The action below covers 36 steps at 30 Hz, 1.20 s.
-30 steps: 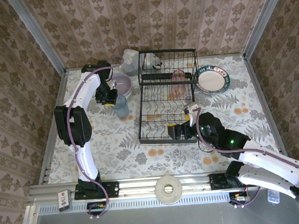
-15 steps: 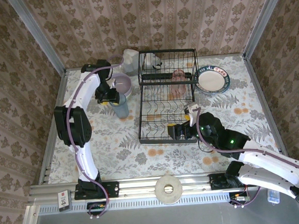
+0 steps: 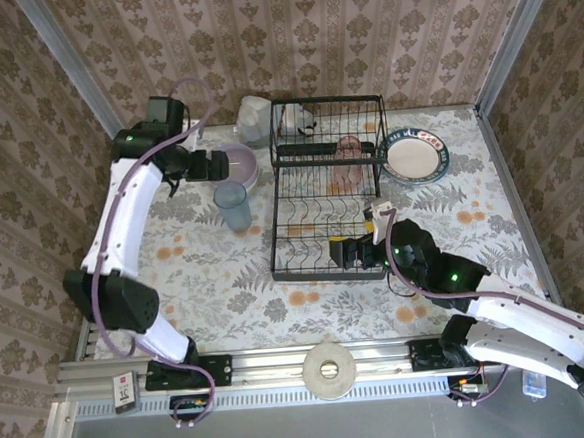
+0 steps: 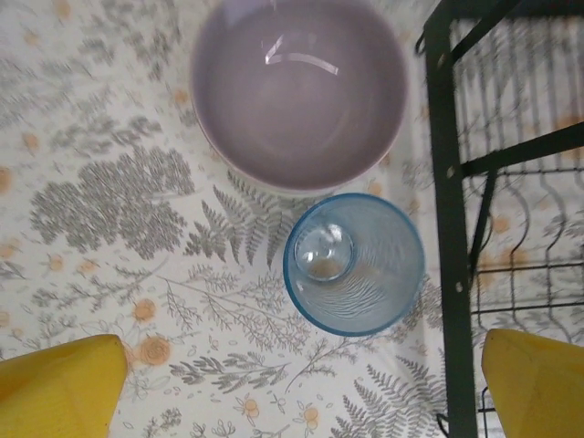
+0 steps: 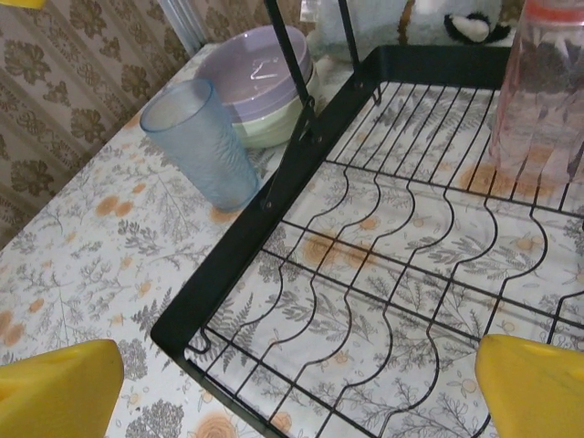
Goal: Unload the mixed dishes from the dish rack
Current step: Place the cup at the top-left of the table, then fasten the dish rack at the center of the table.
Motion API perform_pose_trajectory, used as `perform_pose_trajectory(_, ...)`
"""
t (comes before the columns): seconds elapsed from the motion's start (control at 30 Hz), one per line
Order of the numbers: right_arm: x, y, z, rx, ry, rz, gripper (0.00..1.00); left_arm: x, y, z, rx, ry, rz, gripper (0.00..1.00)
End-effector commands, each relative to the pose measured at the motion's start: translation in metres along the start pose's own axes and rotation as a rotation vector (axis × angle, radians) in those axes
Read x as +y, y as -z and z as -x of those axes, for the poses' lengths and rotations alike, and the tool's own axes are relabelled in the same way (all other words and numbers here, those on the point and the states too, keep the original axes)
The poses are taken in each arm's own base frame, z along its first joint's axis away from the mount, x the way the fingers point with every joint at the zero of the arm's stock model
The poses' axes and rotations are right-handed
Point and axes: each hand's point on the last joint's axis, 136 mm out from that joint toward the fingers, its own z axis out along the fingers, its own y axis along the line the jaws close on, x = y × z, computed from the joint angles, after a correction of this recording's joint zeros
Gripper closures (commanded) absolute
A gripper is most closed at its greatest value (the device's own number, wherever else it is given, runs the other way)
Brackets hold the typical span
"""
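Now: you are working between two dishes. The left gripper has let go of its tumbler, and I judge that the pink tumbler is the next piece to take.
Left gripper (image 4: 297, 383): it is hanging above the grey-blue tumbler (image 4: 354, 263) with its jaws spread wide, gripping nothing.
Grey-blue tumbler: it is standing upright on the table (image 4: 109, 201), left of centre in the top view, just beside the lavender bowl (image 4: 299, 91) and near a post of the dish rack (image 4: 447, 182).
Right gripper (image 5: 292, 383): it is pointing into the lower tier with its jaws spread wide and empty.
Pink tumbler (image 5: 538, 91): it is standing on the lower tier wires, in the upper right of the right wrist frame, well ahead of the fingers.
How to do it well: you are going in low, so keep under the upper tier. Bring one finger to each side of the tumbler and close on its lower half.
Risk: the tumbler looks light and smooth, so a push before closing is likely to tip it against the wires.
Left arm: lift it straight up, so that the fingers are not clipping the tumbler rim.
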Motion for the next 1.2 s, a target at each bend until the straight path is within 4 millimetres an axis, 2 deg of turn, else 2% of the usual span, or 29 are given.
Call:
perform_pose_trajectory(0.0, -0.003, 0.003, 0.013, -0.087, 0.023, -0.013, 0.00, -0.017, 0.021, 0.006, -0.125, 0.061, -0.101, 0.00)
perform_pose_trajectory(0.1, -0.003, 0.004, 0.014, -0.133, 0.036, -0.001, 0.00, -0.041, 0.043, 0.008, -0.275, 0.095, -0.243, 0.00)
perform_pose_trajectory(0.2, -0.007, 0.005, 0.016, -0.160, 0.044, -0.013, 0.00, -0.061, 0.075, 0.012, -0.447, 0.149, -0.435, 0.00)
perform_pose_trajectory(0.27, -0.009, 0.007, 0.019, -0.156, 0.038, -0.023, 0.00, -0.064, 0.092, 0.009, -0.527, 0.210, -0.515, 0.00)
perform_pose_trajectory(0.33, -0.011, 0.007, 0.021, -0.163, 0.031, -0.032, 0.00, -0.066, 0.098, 0.005, -0.535, 0.258, -0.586, 0.00)
perform_pose_trajectory(0.43, -0.012, 0.010, 0.023, -0.169, 0.026, -0.036, 0.00, -0.081, 0.102, -0.002, -0.507, 0.236, -0.719, 0.00)
perform_pose_trajectory(0.57, -0.015, 0.011, 0.024, -0.187, 0.018, -0.043, 0.00, -0.096, 0.096, -0.017, -0.507, 0.302, -0.866, 0.00)
perform_pose_trajectory(0.73, -0.022, 0.012, 0.021, -0.234, 0.020, -0.053, 0.00, -0.119, 0.082, -0.051, -0.432, 0.300, -0.918, 0.00)
perform_pose_trajectory(0.9, -0.034, 0.015, 0.019, -0.312, 0.020, -0.084, 0.00, -0.174, 0.077, -0.091, -0.269, 0.233, -1.064, 0.00)
perform_pose_trajectory(1.0, -0.045, 0.016, 0.016, -0.333, 0.031, -0.135, 0.00, -0.191, 0.062, -0.116, -0.187, 0.167, -1.033, 0.00)
perform_pose_trajectory(1.1, -0.052, 0.016, 0.012, -0.344, 0.060, -0.169, 0.00, -0.194, 0.044, -0.137, -0.160, 0.083, -0.932, 0.00)
perform_pose_trajectory(1.17, -0.053, 0.015, 0.006, -0.350, 0.102, -0.172, 0.00, -0.189, 0.027, -0.154, -0.114, 0.032, -0.822, 0.00)
